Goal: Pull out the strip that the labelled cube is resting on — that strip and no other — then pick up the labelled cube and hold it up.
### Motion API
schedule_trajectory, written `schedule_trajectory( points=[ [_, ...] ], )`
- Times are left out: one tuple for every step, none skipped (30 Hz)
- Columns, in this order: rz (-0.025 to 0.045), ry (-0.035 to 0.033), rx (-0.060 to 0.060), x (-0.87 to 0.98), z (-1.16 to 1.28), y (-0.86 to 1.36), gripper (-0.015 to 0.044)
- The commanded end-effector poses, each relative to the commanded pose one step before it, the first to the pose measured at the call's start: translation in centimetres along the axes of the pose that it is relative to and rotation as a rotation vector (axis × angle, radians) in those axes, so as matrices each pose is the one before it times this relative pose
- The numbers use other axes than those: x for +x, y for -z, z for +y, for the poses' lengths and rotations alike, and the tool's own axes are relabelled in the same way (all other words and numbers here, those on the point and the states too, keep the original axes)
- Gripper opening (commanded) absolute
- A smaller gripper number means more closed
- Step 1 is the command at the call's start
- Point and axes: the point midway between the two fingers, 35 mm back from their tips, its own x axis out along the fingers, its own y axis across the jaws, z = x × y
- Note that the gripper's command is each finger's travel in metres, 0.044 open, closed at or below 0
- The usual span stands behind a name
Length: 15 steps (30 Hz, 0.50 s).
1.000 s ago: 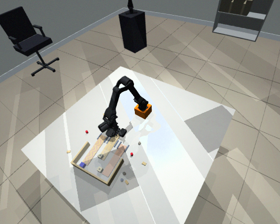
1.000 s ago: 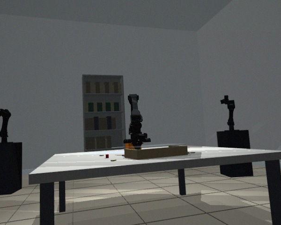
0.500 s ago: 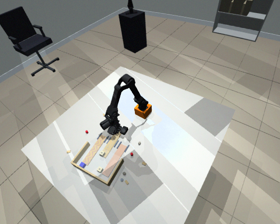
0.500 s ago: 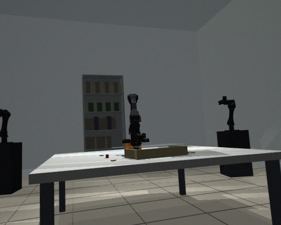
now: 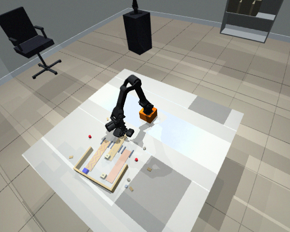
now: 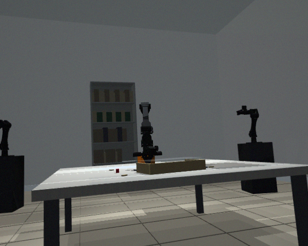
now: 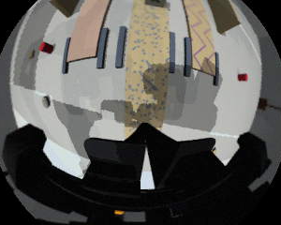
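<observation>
My gripper [image 5: 123,135] [image 6: 148,161] [image 7: 144,126] is shut, its tips at the near end of the speckled strip [image 5: 116,148] [image 7: 147,37]; whether they touch it is hidden. That strip reaches past the guide bars toward the arm's base. A cream cube with a dark mark [image 5: 107,156] [image 7: 155,2] sits at its far end. A second marked cream cube [image 5: 103,175] stands beside the pink strip [image 5: 119,166] [image 7: 89,30]. The zigzag strip [image 5: 97,155] [image 7: 195,28] has a blue cube [image 5: 85,170] at its far end. I cannot read either cream cube's mark.
A low wooden wall [image 5: 92,180] [image 6: 175,167] encloses the far ends of the strips on three sides. Dark guide bars [image 5: 131,153] [image 7: 102,48] flank the strips. Red pieces [image 5: 89,136] [image 5: 136,159] [image 7: 46,48], pebbles [image 5: 128,180] and small tan chips [image 5: 149,169] lie outside.
</observation>
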Motion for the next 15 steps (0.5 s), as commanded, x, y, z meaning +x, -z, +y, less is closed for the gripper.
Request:
schedule_trajectory(
  points=[
    [0.03105, -0.00907, -0.0002, 0.497, 0.233, 1.456, 0.0000],
    [0.00015, 0.00000, 0.0000, 0.002, 0.001, 0.148, 0.0000],
    [0.00014, 0.00000, 0.0000, 0.002, 0.000, 0.143, 0.0000],
    [0.00015, 0.00000, 0.0000, 0.002, 0.001, 0.148, 0.0000],
    [0.00014, 0.00000, 0.0000, 0.002, 0.000, 0.142, 0.0000],
    [0.00015, 0.00000, 0.0000, 0.002, 0.001, 0.147, 0.0000],
    [0.00014, 0.00000, 0.0000, 0.002, 0.000, 0.141, 0.0000],
    [0.00014, 0.00000, 0.0000, 0.002, 0.001, 0.146, 0.0000],
    [0.00014, 0.00000, 0.0000, 0.002, 0.000, 0.140, 0.0000],
    [0.00014, 0.00000, 0.0000, 0.002, 0.001, 0.146, 0.0000],
    [0.00014, 0.00000, 0.0000, 0.002, 0.000, 0.139, 0.0000],
    [0.00014, 0.00000, 0.0000, 0.002, 0.001, 0.145, 0.0000],
    [0.00014, 0.00000, 0.0000, 0.002, 0.000, 0.138, 0.0000],
    [0.00014, 0.00000, 0.0000, 0.002, 0.001, 0.144, 0.0000],
    [0.00014, 0.00000, 0.0000, 0.002, 0.000, 0.137, 0.0000]
  ],
)
